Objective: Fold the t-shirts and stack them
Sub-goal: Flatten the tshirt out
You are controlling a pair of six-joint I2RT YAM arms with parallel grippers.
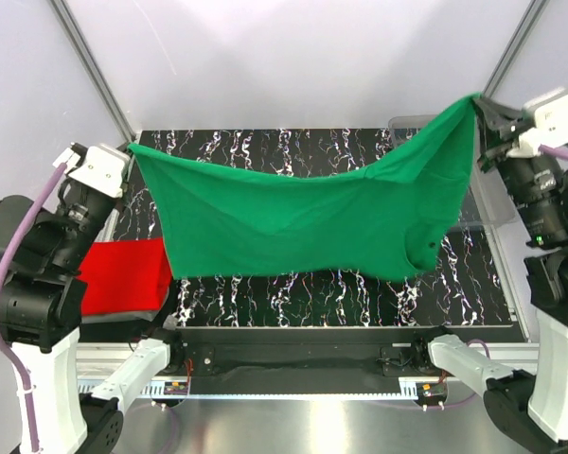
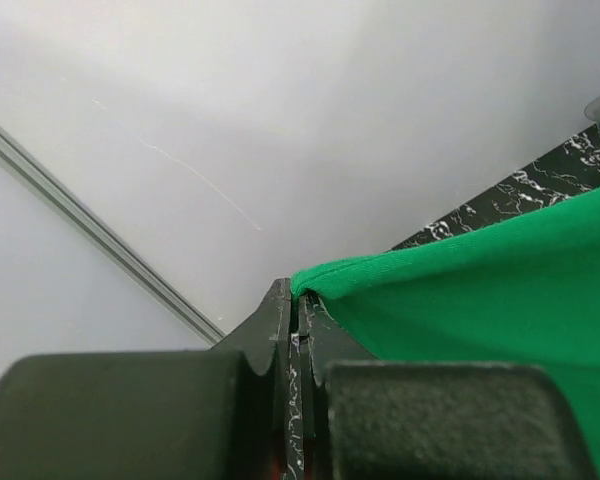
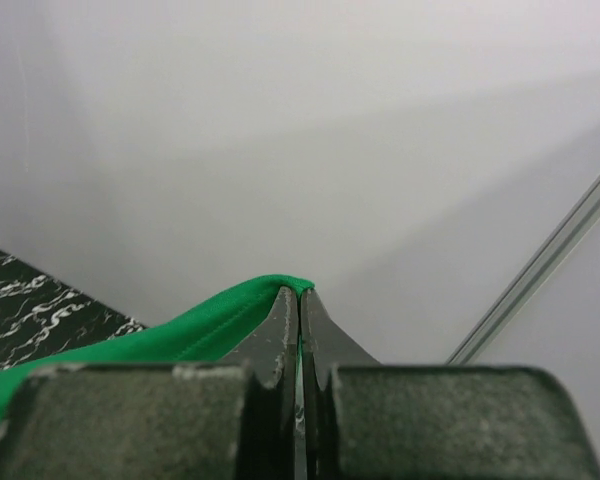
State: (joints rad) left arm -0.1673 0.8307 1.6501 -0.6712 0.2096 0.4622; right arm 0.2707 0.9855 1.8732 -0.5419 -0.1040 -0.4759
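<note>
The bright green t-shirt [image 1: 303, 213] hangs spread in the air above the black marbled table [image 1: 265, 293], held at two corners and sagging in the middle. My left gripper [image 1: 131, 148] is shut on its left corner; the left wrist view shows the green cloth [image 2: 460, 290] pinched at the tips [image 2: 300, 300]. My right gripper [image 1: 478, 99] is shut on the right corner, held higher; the right wrist view shows the cloth hem [image 3: 200, 325] clamped at the tips [image 3: 299, 295]. A red folded t-shirt [image 1: 123, 274] lies at the left. The grey t-shirt is not clearly visible.
A clear plastic bin [image 1: 497, 236] stands at the right side of the table, partly behind the green shirt. White walls with metal frame bars [image 1: 95, 66] enclose the back and sides. The arm bases stand at the near edge.
</note>
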